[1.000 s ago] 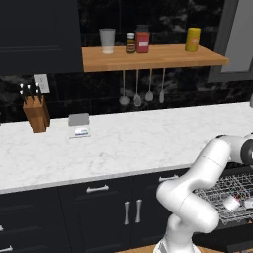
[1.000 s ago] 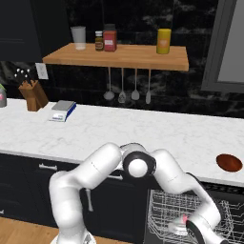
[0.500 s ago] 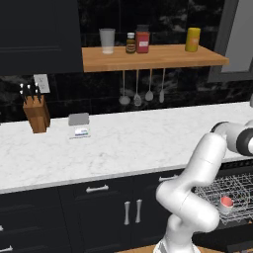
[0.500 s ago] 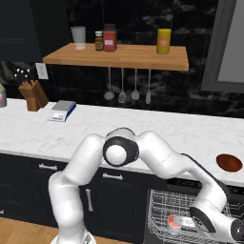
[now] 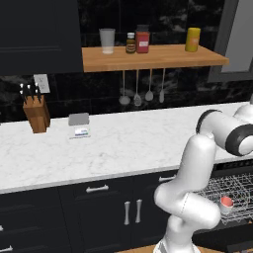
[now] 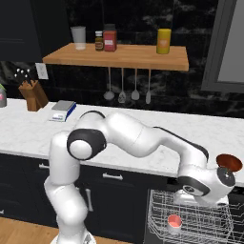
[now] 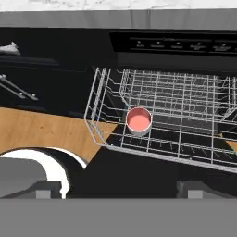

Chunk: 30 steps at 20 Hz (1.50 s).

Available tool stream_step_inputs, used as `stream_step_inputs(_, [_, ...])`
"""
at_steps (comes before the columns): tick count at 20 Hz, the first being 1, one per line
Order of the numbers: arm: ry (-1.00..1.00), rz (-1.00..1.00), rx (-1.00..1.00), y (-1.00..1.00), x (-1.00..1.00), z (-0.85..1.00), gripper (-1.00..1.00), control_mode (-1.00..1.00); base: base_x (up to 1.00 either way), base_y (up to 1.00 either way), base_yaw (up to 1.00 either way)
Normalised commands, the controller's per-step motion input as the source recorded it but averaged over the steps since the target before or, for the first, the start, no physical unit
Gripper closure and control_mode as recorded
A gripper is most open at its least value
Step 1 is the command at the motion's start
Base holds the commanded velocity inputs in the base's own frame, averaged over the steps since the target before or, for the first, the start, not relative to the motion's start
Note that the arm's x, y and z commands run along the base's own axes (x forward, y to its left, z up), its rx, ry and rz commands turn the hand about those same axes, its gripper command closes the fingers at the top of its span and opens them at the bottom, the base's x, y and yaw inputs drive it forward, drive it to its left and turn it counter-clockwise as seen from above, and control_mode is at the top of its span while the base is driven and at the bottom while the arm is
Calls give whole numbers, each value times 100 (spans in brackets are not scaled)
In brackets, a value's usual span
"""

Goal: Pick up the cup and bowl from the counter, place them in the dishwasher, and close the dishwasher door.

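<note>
**Cup left in rack, hand lifted clear**

Since a second ago the arm has swung up: the elbow is now higher and the hand has risen away from the rack [image 7: 157,115], leaving the cup [image 7: 139,121] behind in it. The cup has not shifted in the last half second.

Cup sits upright, pink inside facing up, in the front-left part of the wire rack as the hand view shows it, near the rack's front wall. Also visible in the left base view [image 5: 226,202] and right base view [image 6: 174,222]. Nothing touches it.

Gripper [image 7: 119,189]: the two dark fingertips [image 7: 46,189] stand far apart at the bottom of the hand view, jaws wide, nothing between them. It hangs above and in front of the rack, well apart from the cup.

Dishwasher [image 7: 176,44] is open, rack pulled out over the wooden floor [image 7: 41,132]. Control strip visible under the counter [image 5: 123,143] edge. The door itself cannot be made out clearly.

Bowl [image 6: 229,163] rests on the counter at its right end, just beside the wrist in the right base view, apart from it.

Also on the counter: knife block [image 5: 37,112] and a small scale [image 5: 79,125], both far left. Wooden shelf [image 5: 148,57] above carries a tumbler [image 5: 106,40], jars and a yellow can [image 5: 192,39].
</note>
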Motion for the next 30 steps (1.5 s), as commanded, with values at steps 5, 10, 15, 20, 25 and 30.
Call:
stream_step_inputs(5, [23, 0, -37, 2, 51, 49, -100, -100, 0, 0, 0])
stream_step_inputs(10, [27, 1, -13, -5, 57, 35, -100, -100, 0, 0, 0])
stream_step_inputs(15, [12, 3, 0, -29, 68, 0, -100, -100, 0, 0, 0])
stream_step_inputs(20, [0, 0, 4, -59, 49, 10, -100, -100, 0, 0, 0])
stream_step_inputs(25, [5, 0, 1, -45, 57, 0, -100, -100, 0, 0, 0])
stream_step_inputs(30, [2, 0, 1, -40, 54, 1, -100, -100, 0, 0, 0])
